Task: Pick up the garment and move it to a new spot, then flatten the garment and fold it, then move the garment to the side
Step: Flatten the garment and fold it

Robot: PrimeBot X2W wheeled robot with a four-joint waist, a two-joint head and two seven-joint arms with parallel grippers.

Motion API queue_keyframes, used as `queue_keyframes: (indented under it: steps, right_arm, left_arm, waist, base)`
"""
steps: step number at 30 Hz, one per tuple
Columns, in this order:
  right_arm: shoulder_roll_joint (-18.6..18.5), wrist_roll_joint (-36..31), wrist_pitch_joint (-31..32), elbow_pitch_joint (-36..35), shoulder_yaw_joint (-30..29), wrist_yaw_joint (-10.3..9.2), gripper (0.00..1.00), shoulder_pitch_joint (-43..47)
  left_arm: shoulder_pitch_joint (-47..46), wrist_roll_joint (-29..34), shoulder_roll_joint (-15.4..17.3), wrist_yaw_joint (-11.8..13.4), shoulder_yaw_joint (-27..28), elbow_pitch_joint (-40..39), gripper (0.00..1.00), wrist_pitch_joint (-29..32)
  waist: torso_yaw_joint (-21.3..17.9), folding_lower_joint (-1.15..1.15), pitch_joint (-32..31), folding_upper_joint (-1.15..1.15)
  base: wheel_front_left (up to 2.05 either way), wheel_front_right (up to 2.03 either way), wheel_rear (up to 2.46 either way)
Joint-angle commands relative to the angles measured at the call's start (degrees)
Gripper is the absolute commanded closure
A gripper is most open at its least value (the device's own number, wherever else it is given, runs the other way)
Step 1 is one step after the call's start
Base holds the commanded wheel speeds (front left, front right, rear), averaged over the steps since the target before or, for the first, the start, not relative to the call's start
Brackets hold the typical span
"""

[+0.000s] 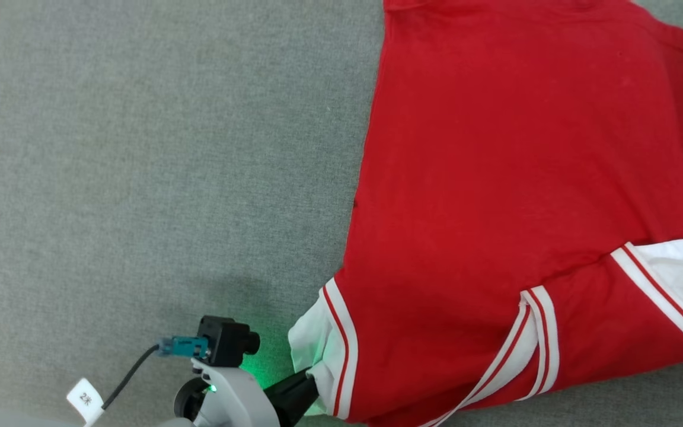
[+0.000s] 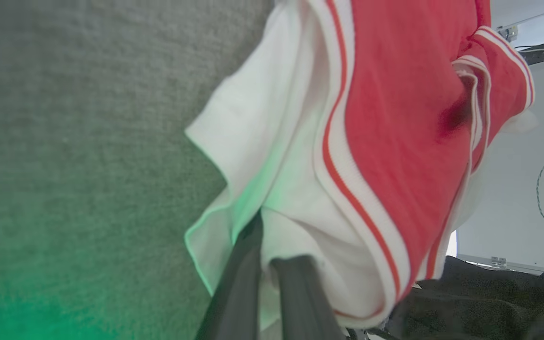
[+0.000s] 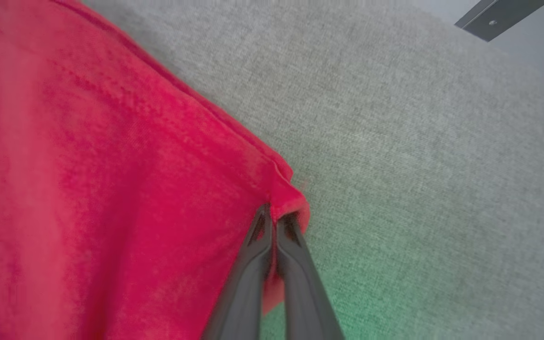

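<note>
The grey fabric surface (image 1: 140, 148) lies bare to the left of the garment (image 1: 495, 178), which is spread over the right part of my head view. At the garment's near left corner my left gripper (image 1: 310, 379) is closed on the white sleeve end (image 1: 312, 344). Across the garment's near edge the striped neckline band (image 1: 534, 338) lies on the red body, and a second white sleeve end (image 1: 679, 279) lies to its right. I judge the garment already moved and largely flattened. The fold looks only begun, and the final shift to the side is not yet done. The head view gives me the overall lie of the cloth but little of the grips. The left wrist view adds that detail: the left gripper (image 2: 274, 257) has a tuck of white cloth pinched between its dark fingers (image 2: 241, 283), with a pale wall (image 2: 503, 189) past the garment's far side. The right wrist view adds the other hold: my right gripper (image 3: 276, 219) is clamped on a red hemmed corner (image 3: 291, 198), with grey surface just to the right of it. I cannot tell which corner of the garment that is.
</note>
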Motion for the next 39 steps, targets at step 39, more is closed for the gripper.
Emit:
queue_keyframes:
  steps: [39]
  right_arm:
    - [-14.25, 11.18, -3.48, -38.93, -9.39, -0.01, 1.0, 61.18]
  left_arm:
    - [1.15, 0.29, 0.86, 3.42, 4.15, 6.42, 1.0, -5.69]
  waist:
    - [-11.23, 0.0, -13.1, 0.0]
  base:
    - [0.0, 0.0, 0.0]
